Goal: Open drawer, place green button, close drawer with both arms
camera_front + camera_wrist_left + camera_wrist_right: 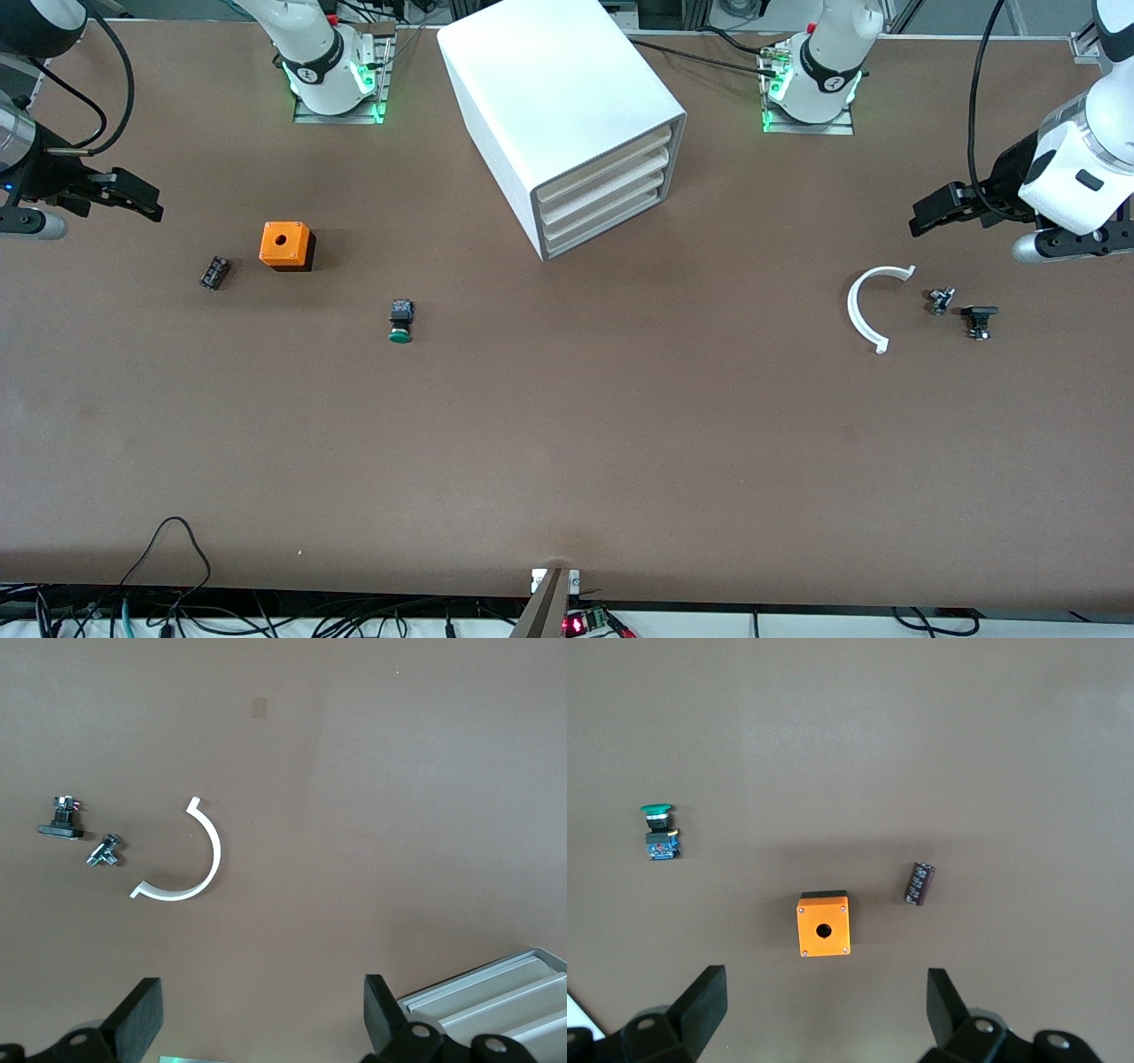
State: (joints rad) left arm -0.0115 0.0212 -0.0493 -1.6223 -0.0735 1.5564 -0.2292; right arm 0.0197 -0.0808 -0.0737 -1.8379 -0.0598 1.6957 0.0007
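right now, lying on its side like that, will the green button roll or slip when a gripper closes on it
The button lies on its side, so its round green cap could probably let it pivot or roll if nudged. Its boxy blue and black body likely gives the fingers flat faces to clamp. It looks small and light, so it may skid on the table.

- Two arms, glossy white shells, dark round joint caps; left arm [1076, 168], right arm [27, 53].
- Bases on metal plates, each ringed by a black band with a small white mark — green light glows at the foot.
- Black cables loop along both arms; one runs down toward the left wrist.
- Left gripper [257, 1014]: matte black, wedge-shaped fingers [142, 1014] set wide apart, round screw holes in the black body just below each finger.
- Right gripper [824, 1010]: same black build, fingers [704, 1001] wide apart.
- Silver cylinder beside each wrist.
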